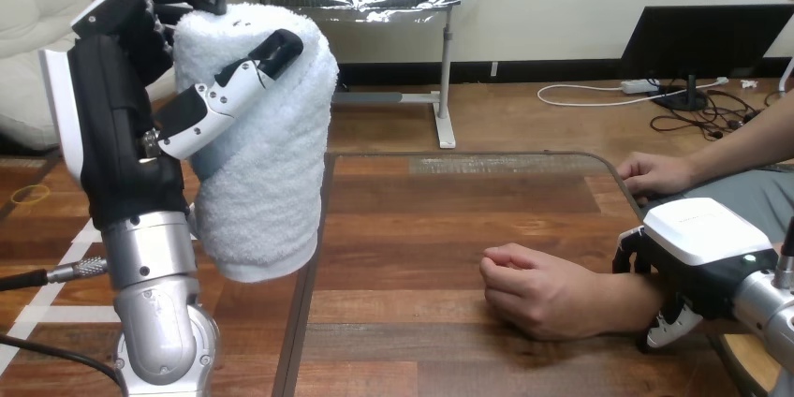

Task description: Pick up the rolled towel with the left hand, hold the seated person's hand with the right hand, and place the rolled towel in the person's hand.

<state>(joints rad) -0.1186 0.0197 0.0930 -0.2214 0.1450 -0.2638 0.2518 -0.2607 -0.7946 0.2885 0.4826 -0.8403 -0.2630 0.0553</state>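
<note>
Ok so: left hand (112, 125) clamped round rolled towel (267, 182), raised high. Right hand (702, 238) half open around person's wrist (620, 301); person's hand (538, 289) just past it, fisted on tabletop (421, 228). Risk: towel bounces off closed fist, drops.

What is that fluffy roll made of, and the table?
The rolled towel looks like soft terry cloth, fuzzy and loopy all over. The table looks like brown wood with a smooth, slightly glossy finish, showing planks and grain; it may be veneer.
</note>
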